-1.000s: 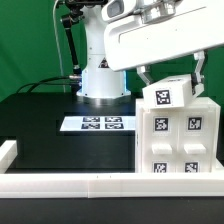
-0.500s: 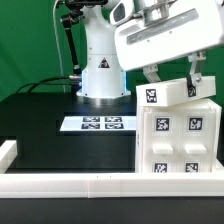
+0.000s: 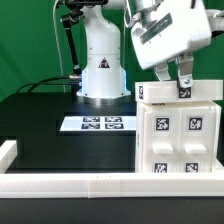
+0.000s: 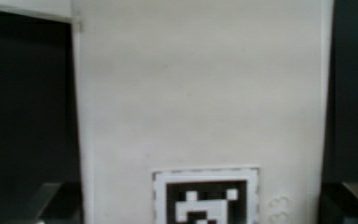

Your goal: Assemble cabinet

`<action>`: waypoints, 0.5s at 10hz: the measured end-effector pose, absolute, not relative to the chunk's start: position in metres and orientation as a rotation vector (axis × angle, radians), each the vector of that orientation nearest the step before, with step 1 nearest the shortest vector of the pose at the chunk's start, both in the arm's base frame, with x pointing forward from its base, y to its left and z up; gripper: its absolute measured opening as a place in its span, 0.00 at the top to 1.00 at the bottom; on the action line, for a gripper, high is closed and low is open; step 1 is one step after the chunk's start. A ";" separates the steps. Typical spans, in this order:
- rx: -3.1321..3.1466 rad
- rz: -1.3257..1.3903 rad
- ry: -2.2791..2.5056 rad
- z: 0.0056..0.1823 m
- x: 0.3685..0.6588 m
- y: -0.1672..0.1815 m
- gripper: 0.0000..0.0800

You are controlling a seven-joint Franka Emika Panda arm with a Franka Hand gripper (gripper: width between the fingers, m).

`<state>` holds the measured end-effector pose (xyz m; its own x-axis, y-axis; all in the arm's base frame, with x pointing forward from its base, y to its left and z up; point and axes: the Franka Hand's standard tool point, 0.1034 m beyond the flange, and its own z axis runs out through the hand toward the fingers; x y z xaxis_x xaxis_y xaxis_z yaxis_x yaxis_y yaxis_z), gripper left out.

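Atop the cabinet (image 3: 177, 128) the tool (image 3: 171, 86) sits clamped on its top panel (image 3: 180, 92), body looks built, panel not yet released.

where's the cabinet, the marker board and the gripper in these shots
cabinet (image 3: 178, 135): exterior view, on its tagged front face.
marker board (image 3: 100, 124): exterior view, on the middle of the flat strip.
gripper (image 3: 171, 85): exterior view, midway between the fingertips at the cabinet's top panel.
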<state>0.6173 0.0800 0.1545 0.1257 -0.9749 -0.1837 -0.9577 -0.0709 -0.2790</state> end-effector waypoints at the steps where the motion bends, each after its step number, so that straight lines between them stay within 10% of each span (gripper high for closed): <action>1: -2.033 -0.059 1.925 0.154 0.617 0.080 0.30; 5: -1.710 0.027 2.194 0.154 0.617 0.080 0.30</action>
